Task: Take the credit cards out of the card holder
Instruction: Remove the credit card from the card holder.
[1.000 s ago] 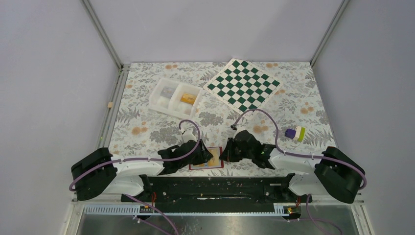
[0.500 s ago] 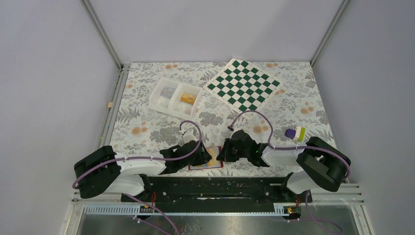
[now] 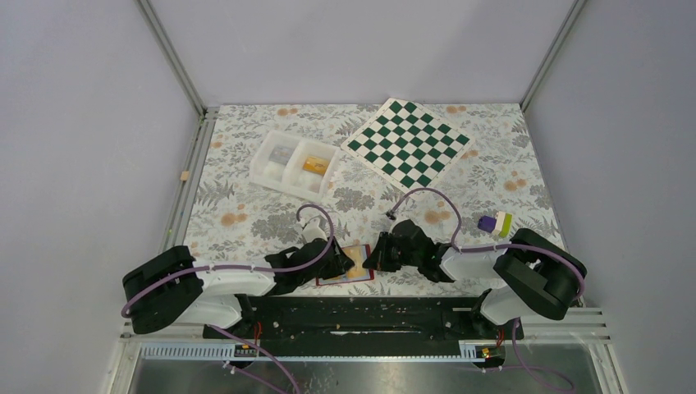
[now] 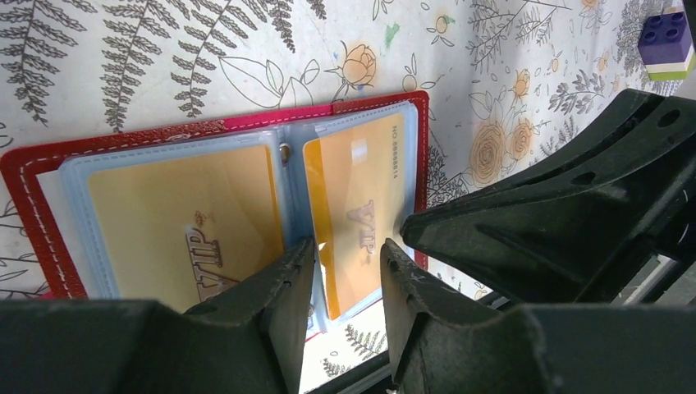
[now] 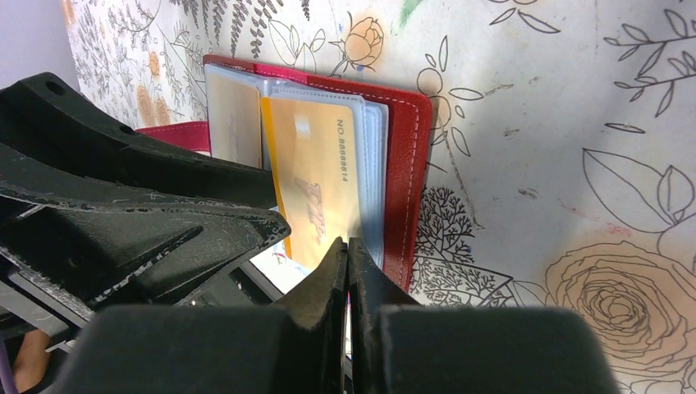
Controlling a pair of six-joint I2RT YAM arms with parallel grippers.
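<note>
Orange-yellow dead ahead: straddling the credit card's [image 4: 354, 201] near short edge with parted left fingers [image 4: 277, 300], long axis running away, right fingers [image 5: 327, 289] pressed together alongside.

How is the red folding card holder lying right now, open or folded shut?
Open, spread flat. The red folding card holder shows both pale blue sleeves side by side, an orange-yellow card in each.
</note>
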